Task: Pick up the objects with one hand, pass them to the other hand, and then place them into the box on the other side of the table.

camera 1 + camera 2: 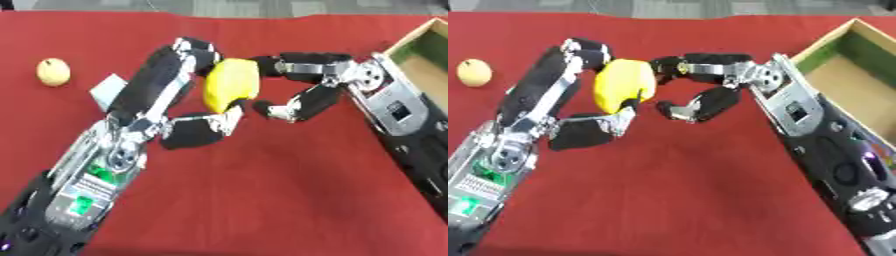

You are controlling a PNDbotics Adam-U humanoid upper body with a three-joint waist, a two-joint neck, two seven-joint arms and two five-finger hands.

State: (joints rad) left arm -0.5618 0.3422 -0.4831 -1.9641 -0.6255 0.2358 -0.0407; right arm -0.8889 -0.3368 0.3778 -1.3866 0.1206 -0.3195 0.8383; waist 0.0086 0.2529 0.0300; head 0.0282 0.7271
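- The yellow object [623, 85], angular with blunt corners, sits above the red table [675, 200], held up between the two hands near the middle of the scene.
- The left hand [570, 100] comes in from the lower left of the yellow object; its fingers [579, 52] curl over the object's top and far side, and its thumb [614, 122] presses up against the object's lower edge, so the object is pinched in this hand.
- The right hand [710, 85] reaches in from the right of the yellow object, its fingers half curled into an open hook.
- The upper right fingers [677, 66] end just beside the yellow object's upper right edge; whether they touch it cannot be told.
- The lower right fingers [684, 110] bend under and stop just right of the yellow object's bottom, with a small strip of red table showing between them and the object.
- The wooden box [833, 47] lies to the right of the yellow object, behind the right arm, at the table's right edge.
- A pale round object [53, 72] rests on the table well to the left of the yellow object.
- A small grey block [107, 90] lies left of the yellow object, partly hidden behind the left arm.
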